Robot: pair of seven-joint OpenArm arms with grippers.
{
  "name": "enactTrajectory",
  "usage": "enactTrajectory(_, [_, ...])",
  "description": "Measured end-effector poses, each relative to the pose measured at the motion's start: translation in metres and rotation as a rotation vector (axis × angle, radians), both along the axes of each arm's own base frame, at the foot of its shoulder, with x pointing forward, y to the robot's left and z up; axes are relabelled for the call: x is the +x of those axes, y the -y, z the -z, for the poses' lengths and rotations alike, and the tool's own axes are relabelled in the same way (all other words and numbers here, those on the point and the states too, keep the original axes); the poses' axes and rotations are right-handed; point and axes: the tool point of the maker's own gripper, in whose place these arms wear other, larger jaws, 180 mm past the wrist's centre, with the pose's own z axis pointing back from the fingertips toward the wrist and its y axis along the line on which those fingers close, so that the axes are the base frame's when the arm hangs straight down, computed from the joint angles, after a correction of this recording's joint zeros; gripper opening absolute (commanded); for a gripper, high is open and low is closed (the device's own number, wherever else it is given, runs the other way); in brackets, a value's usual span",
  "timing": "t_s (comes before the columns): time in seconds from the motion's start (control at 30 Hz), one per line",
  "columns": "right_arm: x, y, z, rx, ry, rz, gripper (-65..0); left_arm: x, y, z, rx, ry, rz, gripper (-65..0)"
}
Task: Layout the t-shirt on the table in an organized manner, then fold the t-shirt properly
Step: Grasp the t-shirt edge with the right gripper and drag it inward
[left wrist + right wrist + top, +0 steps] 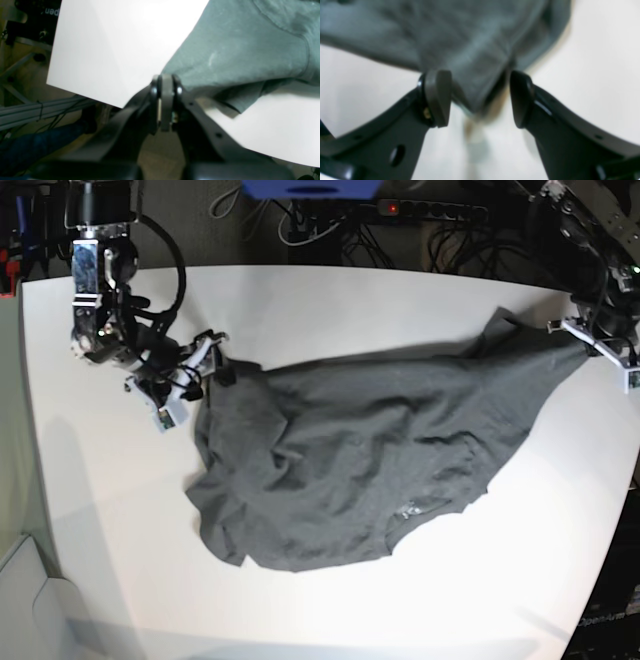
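Note:
The dark grey t-shirt (360,460) lies crumpled and spread across the middle of the white table (350,300), its collar toward the front. My right gripper (200,370) is at the shirt's far left corner. In the right wrist view it (480,100) stands open, with a tip of the t-shirt (460,37) hanging loose between its fingers (438,97). My left gripper (592,340) is at the table's right edge. Its pads are pressed together (166,85) on the edge of the t-shirt (237,50), which stretches toward it, lifted well off the table (112,50).
The table's corner and edge lie right by my left gripper, with floor, metal frame bars (37,110) and cables below. A power strip (430,210) and cables run behind the table's far edge. A pale grey object (30,600) sits off the front left corner.

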Motion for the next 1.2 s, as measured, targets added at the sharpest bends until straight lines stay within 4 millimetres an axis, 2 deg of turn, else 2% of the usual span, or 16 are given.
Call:
enactTrajectory(0.23, [-0.008,-0.003,0.007,0.013,-0.018,0.001,-27.4,-0.001,0.0,0.0,0.0,-0.002,0.0,-64.6])
enactTrajectory(0.37, [-0.011,-0.014,0.007,0.051,-0.019,0.005,-28.9,-0.001,0.0,0.001,0.0,-0.002,0.0,-64.6])
enactTrajectory(0.47, [-0.01,-0.016,0.007,0.052,-0.02,0.005,-37.3,-0.001,0.0,0.0,0.0,-0.001,0.0,-64.6])
enactTrajectory(0.57, [-0.01,-0.024,0.008,0.041,-0.03,-0.028,-51.2,-0.001,0.0,0.001,0.0,-0.003,0.0,-64.6])
enactTrajectory(0.63, [-0.003,-0.034,0.004,0.05,-0.014,-0.046,-61.8,-0.001,0.0,0.001,-0.001,-0.003,0.0,-64.6])
enactTrajectory(0.67, [0.002,-0.037,-0.001,0.066,0.003,-0.045,-65.0,-0.001,0.001,0.001,-0.002,-0.003,0.0,-64.6])
enactTrajectory(0.8, [0.021,-0.035,-0.014,0.052,0.043,-0.048,-65.0,-0.003,-0.001,0.002,0.004,-0.011,-0.001,-64.6])
enactTrajectory(0.9, [0.052,-0.033,-0.04,0.037,0.117,-0.053,-65.0,-0.009,0.002,0.006,-0.005,-0.028,0.005,-64.6])
enactTrajectory(1.03, [0.105,-0.033,-0.1,0.042,0.285,-0.055,-65.0,-0.016,-0.001,0.009,0.004,-0.046,0.001,-64.6])
enactTrajectory(1.1, [0.124,-0.035,-0.125,0.038,0.345,-0.059,-65.0,-0.023,0.001,0.011,0.001,-0.058,0.007,-64.6])
enactTrajectory(1.2, [0.149,-0.061,-0.161,0.051,0.419,-0.11,-65.0,-0.035,-0.001,0.018,0.005,-0.1,0.002,-64.6])
